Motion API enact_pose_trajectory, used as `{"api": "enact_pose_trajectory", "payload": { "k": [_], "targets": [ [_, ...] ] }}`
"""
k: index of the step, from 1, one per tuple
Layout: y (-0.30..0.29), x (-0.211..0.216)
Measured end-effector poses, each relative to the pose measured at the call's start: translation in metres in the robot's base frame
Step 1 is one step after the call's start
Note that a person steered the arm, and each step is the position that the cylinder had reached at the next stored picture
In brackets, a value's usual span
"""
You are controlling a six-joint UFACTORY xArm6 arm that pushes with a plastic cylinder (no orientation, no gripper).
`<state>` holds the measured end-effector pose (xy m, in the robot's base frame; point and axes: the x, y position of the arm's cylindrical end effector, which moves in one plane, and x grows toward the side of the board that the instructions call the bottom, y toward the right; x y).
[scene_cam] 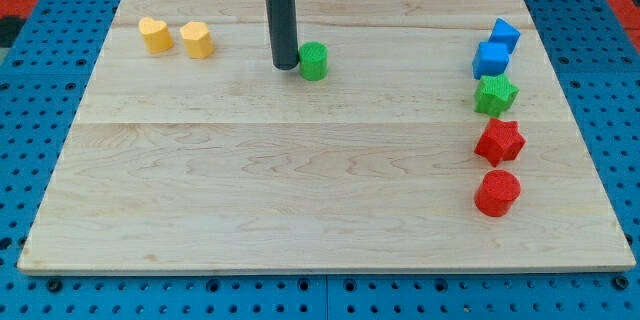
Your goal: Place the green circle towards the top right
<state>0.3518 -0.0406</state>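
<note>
Board: a pale wooden table top (300,180) lying on a blue pegboard surface (40,110), which shows on all sides of it.
Yellow pair: two yellow blocks, well off to the view's left of my tip and slightly higher. The first yellow block (154,34) stands farthest left; the second yellow block (197,39) is just beside it on the side nearer my tip. Their exact shapes are hard to make out; the first looks rounded and lobed, the second six-sided.
My tip: the dark rod comes down from the view's top, and my tip (286,66) rests on the board in its upper middle part. It is a plain rod end with nothing to open or close and it holds nothing.
Green circle: the green circle (314,61) stands right against my tip on the view's right, touching or all but touching it.
Blue pair: far to the view's right of my tip, a blue cube (491,59) at about the tip's height, and a blue triangle (505,33) just above and right of it, touching it.
Green star: the green star (495,94) sits just below the blue pair, far right of my tip and a little lower.
Red star: the red star (499,141) stands below the green star.
Red cylinder: the red cylinder (497,192) is lowest in that right-hand column, far right of and well below my tip.
</note>
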Motion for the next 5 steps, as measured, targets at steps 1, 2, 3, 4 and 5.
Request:
{"api": "enact_pose_trajectory", "payload": {
  "k": [1, 2, 3, 4, 5],
  "targets": [
    [0.012, 0.0],
    [0.034, 0.0],
    [0.062, -0.01],
    [0.085, -0.033],
    [0.11, -0.039]
  ]
}}
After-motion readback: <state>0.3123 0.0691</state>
